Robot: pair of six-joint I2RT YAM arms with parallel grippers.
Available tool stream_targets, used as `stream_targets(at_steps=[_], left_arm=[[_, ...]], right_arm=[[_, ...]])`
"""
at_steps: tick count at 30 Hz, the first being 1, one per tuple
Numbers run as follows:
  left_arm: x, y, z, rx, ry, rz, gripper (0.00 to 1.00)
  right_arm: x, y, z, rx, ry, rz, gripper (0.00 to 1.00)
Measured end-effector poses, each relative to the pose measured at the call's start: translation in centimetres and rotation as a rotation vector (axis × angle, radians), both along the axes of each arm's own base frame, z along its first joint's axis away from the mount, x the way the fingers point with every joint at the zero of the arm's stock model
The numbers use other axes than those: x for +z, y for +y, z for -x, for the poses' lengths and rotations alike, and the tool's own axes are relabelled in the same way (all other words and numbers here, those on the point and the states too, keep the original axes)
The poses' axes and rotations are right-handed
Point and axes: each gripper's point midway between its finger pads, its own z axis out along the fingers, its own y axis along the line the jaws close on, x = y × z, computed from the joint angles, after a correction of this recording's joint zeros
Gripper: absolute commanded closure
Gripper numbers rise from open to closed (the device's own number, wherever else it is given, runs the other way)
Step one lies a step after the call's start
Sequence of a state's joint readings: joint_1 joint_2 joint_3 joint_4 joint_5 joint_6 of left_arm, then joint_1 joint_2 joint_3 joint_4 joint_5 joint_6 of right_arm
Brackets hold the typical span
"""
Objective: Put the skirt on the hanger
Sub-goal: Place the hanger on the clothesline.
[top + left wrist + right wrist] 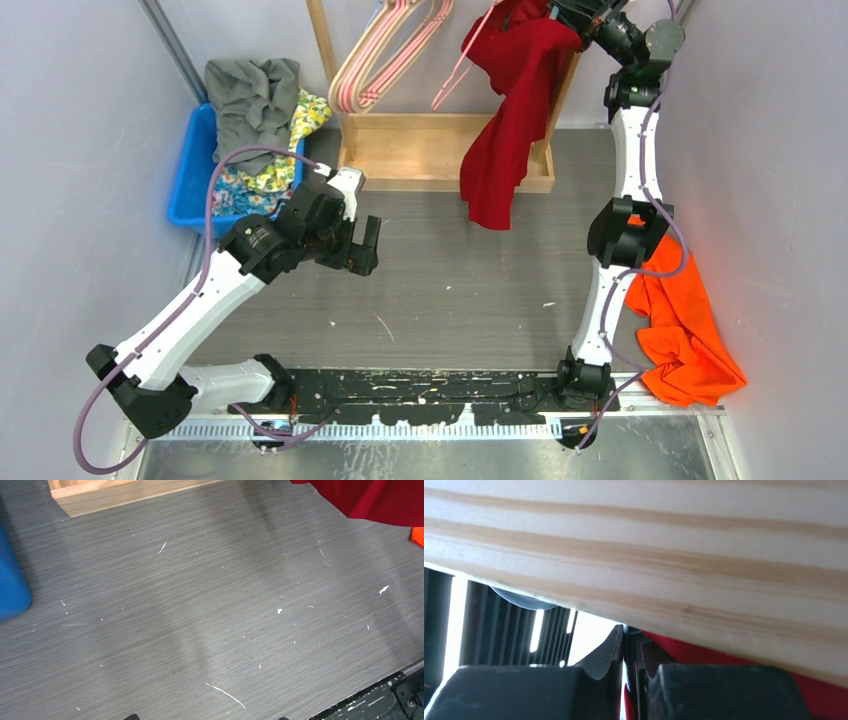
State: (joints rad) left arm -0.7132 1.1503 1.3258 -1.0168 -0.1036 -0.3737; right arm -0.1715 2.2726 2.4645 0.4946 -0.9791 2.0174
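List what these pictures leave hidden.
Top view: the skirt covers most of the hanger, so the fit is unclear.
Top view: the frame's top edge cuts off the right gripper.
Right wrist view: a wooden rail blocks nearly all of the skirt.
Left wrist view: the bottom edge cuts off the left gripper.

Top view: bright, even, diffuse light; only faint soft shadows are thrown on the surface (450,280). Left wrist view: sharp focus; broad soft-edged shadow bands are seen across the surface. Right wrist view: the wooden rail (639,550) is blurred by closeness; blown-out backlight is seen lower left, and the right hand (631,647) is rendered dark.
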Motion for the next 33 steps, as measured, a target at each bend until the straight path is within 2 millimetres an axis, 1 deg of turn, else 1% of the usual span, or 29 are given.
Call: stream_targets(at_steps=[10, 13, 16, 17, 22, 23, 24, 25, 26, 27, 28, 29, 33], left_arm=[[0.2, -0.7, 0.2, -0.010, 0.015, 0.037, 0.00], [0.2, -0.9, 0.3, -0.015, 0.018, 0.047, 0.00], [0.2, -1.1, 0.3, -0.020, 0.021, 0.052, 0.00], [0.2, -1.1, 0.3, -0.020, 0.020, 0.052, 0.00], [0.3, -1.2, 0.2, -0.022, 0.018, 0.058, 0.00], [0.3, -1.2, 0.2, -0.022, 0.018, 0.059, 0.00], [0.2, -1.3, 0.2, -0.024, 0.019, 0.061, 0.00], [0.2, -1.3, 0.2, -0.024, 0.020, 0.062, 0.00], [0.1, -1.3, 0.3, -0.024, 0.023, 0.061, 0.00], [0.0, -1.3, 0.3, -0.025, 0.025, 0.061, 0.00], [-0.1, -1.3, 0.3, -0.024, 0.028, 0.061, 0.00], [-0.1, -1.3, 0.4, -0.022, 0.030, 0.062, 0.00], [-0.1, -1.3, 0.4, -0.019, 0.031, 0.063, 0.00]], right_arm=[[-0.3, -0.3, -0.9, -0.021, 0.023, -0.014, 0.99], [-0.5, -0.6, -1.7, -0.036, 0.041, -0.022, 0.99], [-1.9, -1.4, -3.1, -0.048, 0.093, -0.030, 0.99], [-2.1, -1.6, -3.5, -0.057, 0.092, -0.035, 0.99], [-2.1, -1.6, -3.5, -0.063, 0.091, -0.030, 0.99], [-2.2, -1.6, -3.6, -0.063, 0.091, -0.030, 0.97], [-2.2, -1.6, -3.6, -0.063, 0.088, -0.030, 0.93], [-2.3, -1.6, -3.6, -0.064, 0.086, -0.028, 0.76], [-2.3, -1.5, -3.5, -0.067, 0.082, -0.023, 0.69], [-2.3, -1.5, -3.5, -0.070, 0.078, -0.018, 0.59], [-2.3, -1.5, -3.4, -0.075, 0.074, -0.008, 0.34], [-2.4, -1.5, -3.4, -0.080, 0.080, -0.001, 0.24], [-3.1, -2.1, -3.4, -0.111, 0.087, 0.057, 0.19]])
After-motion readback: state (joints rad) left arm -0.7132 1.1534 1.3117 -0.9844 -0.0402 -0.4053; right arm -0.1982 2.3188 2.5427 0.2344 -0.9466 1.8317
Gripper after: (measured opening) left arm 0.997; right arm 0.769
